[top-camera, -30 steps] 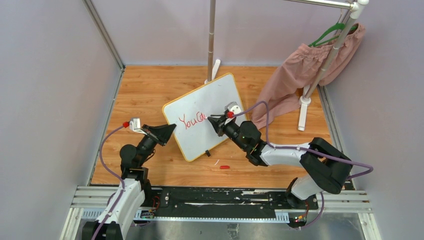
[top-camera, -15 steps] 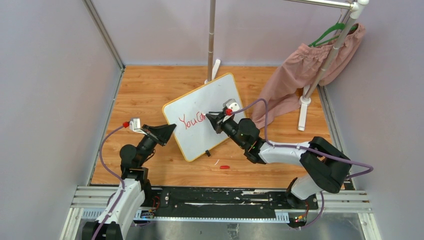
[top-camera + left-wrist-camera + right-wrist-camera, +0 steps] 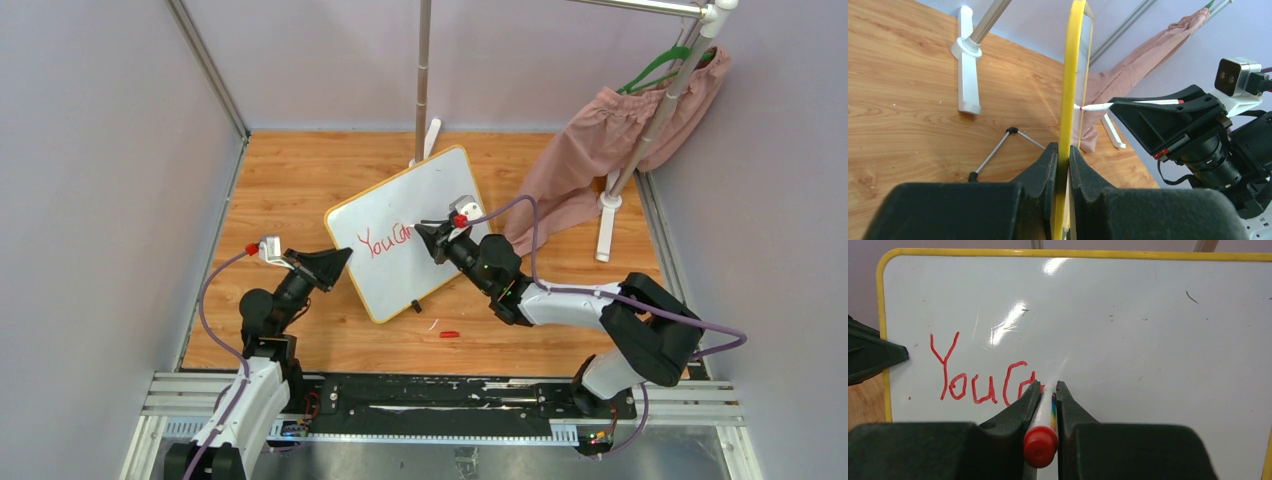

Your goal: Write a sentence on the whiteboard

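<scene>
The sentence [image 3: 983,382] is reading "You ca" in red so far, lying just left of my right gripper [image 3: 1048,386]. Those jaws are clenching a red-ended marker [image 3: 1043,432], its tip touching the whiteboard [image 3: 440,190], which is standing tilted on the wooden table [image 3: 290,180]. My left gripper [image 3: 1064,150] is pinching the board's yellow rim at its left edge.

Whiteboard [image 3: 410,233] between both arms

Left pincer [image 3: 1063,155] clamped; right pincer [image 3: 1048,390] clamped, arm reaching forward-left.
</scene>
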{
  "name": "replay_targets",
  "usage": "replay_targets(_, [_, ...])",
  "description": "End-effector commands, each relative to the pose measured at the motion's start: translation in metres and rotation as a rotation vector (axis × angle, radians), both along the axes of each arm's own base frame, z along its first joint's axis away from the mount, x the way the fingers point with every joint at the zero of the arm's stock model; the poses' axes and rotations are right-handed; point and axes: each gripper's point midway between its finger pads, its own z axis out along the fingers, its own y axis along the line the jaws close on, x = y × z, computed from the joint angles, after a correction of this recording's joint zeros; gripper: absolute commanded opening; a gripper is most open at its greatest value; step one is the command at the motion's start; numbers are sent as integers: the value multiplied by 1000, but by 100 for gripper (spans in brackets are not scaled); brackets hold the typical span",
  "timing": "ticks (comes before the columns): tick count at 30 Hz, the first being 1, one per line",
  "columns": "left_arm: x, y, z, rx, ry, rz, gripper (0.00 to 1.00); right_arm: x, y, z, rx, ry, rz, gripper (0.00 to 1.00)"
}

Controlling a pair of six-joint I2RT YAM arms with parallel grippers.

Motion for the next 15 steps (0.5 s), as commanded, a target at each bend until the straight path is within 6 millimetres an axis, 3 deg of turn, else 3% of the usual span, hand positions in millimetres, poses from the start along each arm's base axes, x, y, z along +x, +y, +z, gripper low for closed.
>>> replay_targets(1, [-14,4,-64,6,125,19,0,9,-11,4,-4,-12,-46,0])
replay_targets(15, [-13,4,-63,5,124,21,0,-1,-19,-14,-10,27,-33,0])
